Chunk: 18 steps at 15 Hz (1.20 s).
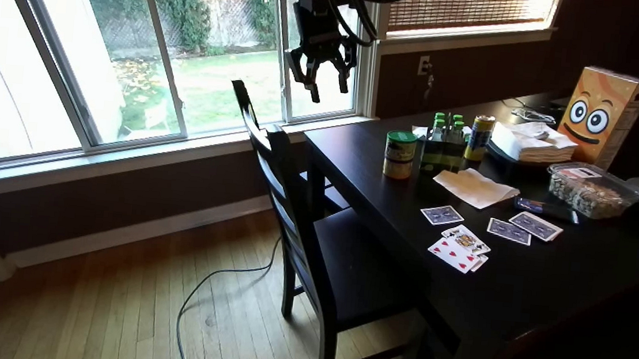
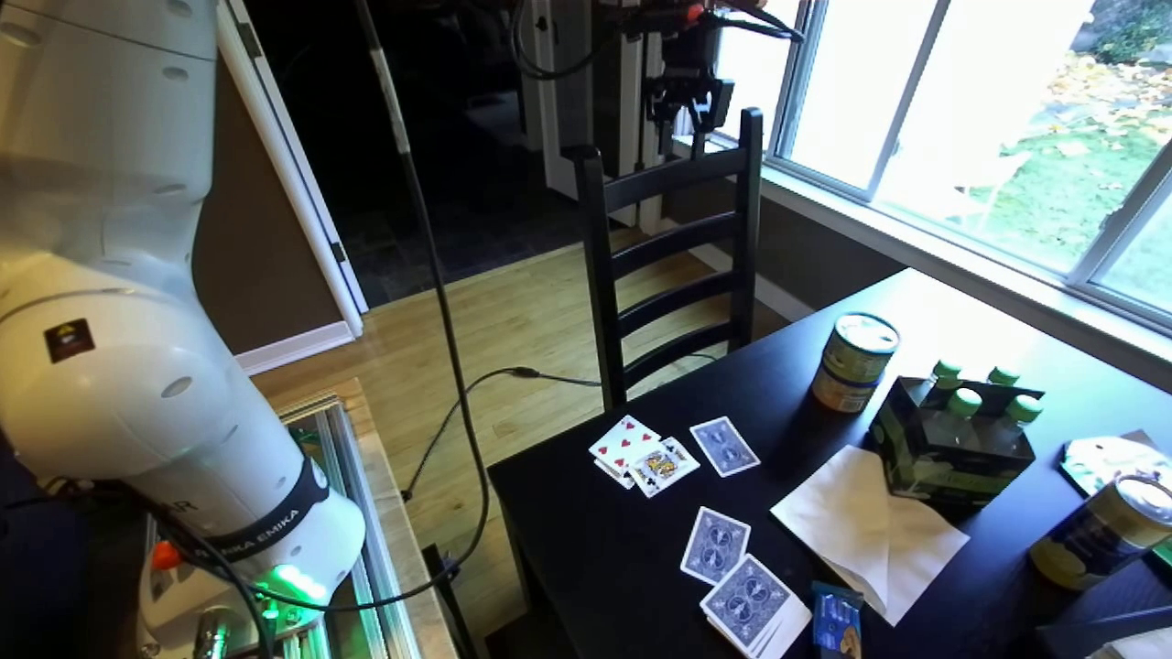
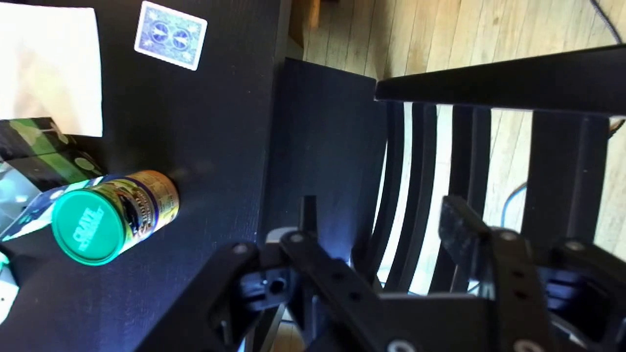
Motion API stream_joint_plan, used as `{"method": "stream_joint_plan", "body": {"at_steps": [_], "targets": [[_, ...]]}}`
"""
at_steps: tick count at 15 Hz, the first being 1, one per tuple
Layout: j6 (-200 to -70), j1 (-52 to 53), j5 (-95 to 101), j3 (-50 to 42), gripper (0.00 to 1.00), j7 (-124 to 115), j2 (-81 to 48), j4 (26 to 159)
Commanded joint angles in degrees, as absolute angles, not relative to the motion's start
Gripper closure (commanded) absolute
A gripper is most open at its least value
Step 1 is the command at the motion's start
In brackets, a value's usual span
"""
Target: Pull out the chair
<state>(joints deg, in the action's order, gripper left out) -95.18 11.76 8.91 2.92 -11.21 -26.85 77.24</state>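
My claw (image 1: 329, 92) stands wide, holding nothing; the chair (image 1: 341, 256) sits partly under the table (image 1: 547, 286), so I judge 2 steps left: gripping, then pulling.

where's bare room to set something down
The table is bare from the green-lidded can to the corner by the window, and from the face-up cards to the edge opposite the window. Crowded: around the bottle carton and napkin.
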Motion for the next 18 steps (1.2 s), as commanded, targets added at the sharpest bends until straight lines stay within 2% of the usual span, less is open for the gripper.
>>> {"method": "stream_joint_plan", "body": {"at_steps": [1, 6, 7, 9, 10, 13, 18], "targets": [[-104.9, 7.8, 0.3, 5.0, 0.62, -7.6, -24.5, 86.1], [-123.0, 3.2, -14.2, 6.4, 0.98, -3.4, -23.1, 100.4], [-117.5, 5.5, -8.9, 4.6, 0.79, -6.1, -26.3, 93.0], [-121.1, 4.2, -11.8, 5.1, 0.94, -4.6, -26.2, 96.5], [-121.7, 4.1, -12.2, 5.2, 0.97, -4.5, -26.1, 97.2], [-121.9, 3.6, -14.5, 6.7, 1.00, -1.9, -25.8, 97.0], [-121.7, -0.7, -29.2, 11.6, 1.00, 9.9, -24.9, 99.3]]}}
